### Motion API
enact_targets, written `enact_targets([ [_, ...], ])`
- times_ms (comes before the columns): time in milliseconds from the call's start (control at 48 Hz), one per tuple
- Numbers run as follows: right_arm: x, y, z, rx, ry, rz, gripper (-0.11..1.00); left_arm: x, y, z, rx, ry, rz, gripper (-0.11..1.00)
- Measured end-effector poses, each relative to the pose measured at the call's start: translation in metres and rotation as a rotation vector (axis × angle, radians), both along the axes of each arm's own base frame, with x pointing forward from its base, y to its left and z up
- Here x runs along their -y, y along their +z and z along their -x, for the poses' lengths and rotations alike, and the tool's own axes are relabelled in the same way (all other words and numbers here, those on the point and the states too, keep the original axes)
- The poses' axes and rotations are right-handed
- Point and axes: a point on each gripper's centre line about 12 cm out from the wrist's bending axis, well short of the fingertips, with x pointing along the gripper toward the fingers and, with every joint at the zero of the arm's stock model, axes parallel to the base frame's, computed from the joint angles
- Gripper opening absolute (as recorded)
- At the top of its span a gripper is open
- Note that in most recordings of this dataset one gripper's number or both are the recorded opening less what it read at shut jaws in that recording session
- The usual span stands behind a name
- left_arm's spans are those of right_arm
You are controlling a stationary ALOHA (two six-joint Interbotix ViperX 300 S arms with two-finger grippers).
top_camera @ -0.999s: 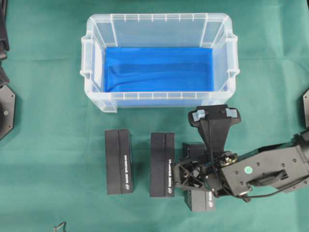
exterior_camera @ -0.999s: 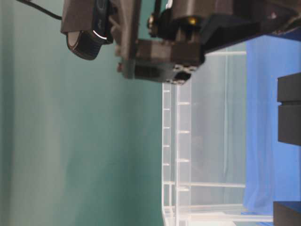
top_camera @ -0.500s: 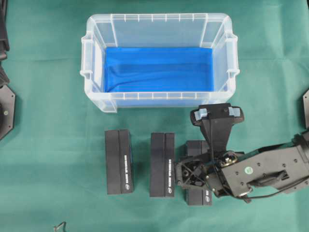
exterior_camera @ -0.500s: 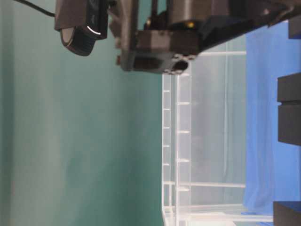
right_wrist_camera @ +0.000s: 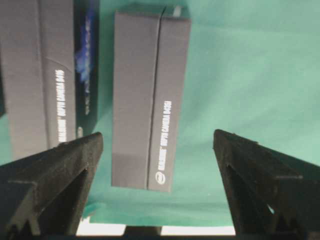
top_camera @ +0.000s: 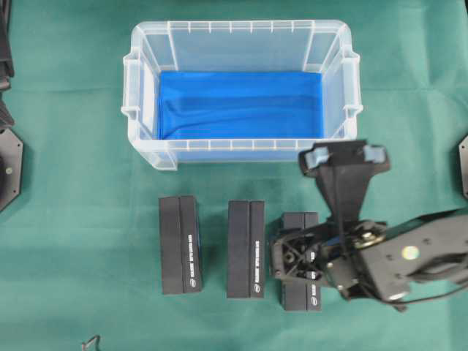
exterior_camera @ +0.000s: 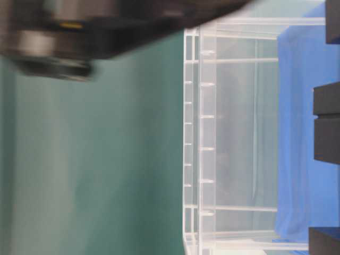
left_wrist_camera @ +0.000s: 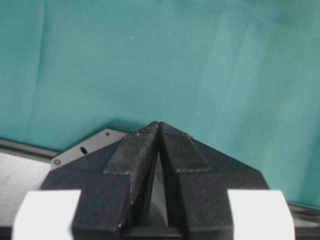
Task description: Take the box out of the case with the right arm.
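Note:
The clear case with its blue sheet stands at the back, and I see no box inside it. A black box lies on the green cloth in front of the case, lengthwise toward it. My right gripper hangs over this box, pointing down and open. In the right wrist view the box lies flat below the right gripper, whose jaws are wide apart and clear of it. The table-level view shows the case and only a blur of the arm. My left gripper is shut on nothing over bare cloth.
Two more black boxes lie side by side left of the first; the nearer one shows in the right wrist view. The right arm's bracket with blue tabs is by the case's front right corner. Black base plates sit at both edges.
The right arm has lifted and swung right and toward the case, blurring in the table-level view. More of the box beneath it now shows. The box stays on the cloth.

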Motion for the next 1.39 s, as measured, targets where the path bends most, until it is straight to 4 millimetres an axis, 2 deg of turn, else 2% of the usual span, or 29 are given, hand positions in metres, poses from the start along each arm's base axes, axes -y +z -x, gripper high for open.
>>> enact_targets([
  [125,0.006,0.026,0.003,-0.005,0.007,0.028,0.93,0.0,0.0,0.0,-0.002,0.0,-0.001,0.11],
  [208,0.008,0.034,0.004,-0.012,0.015,0.033,0.93,0.0,0.0,0.0,-0.002,0.0,-0.001,0.11],
  [541,0.016,0.039,0.008,-0.046,0.022,0.05,0.93,0.0,0.0,0.0,-0.001,0.002,-0.001,0.11],
  [1145,0.027,0.042,0.102,-0.036,-0.016,0.028,0.9,0.0,0.0,0.0,0.0,0.006,0.001,0.11],
  [1395,0.033,0.042,0.125,-0.027,-0.001,0.023,0.89,0.0,0.0,0.0,-0.001,0.006,0.001,0.11],
])
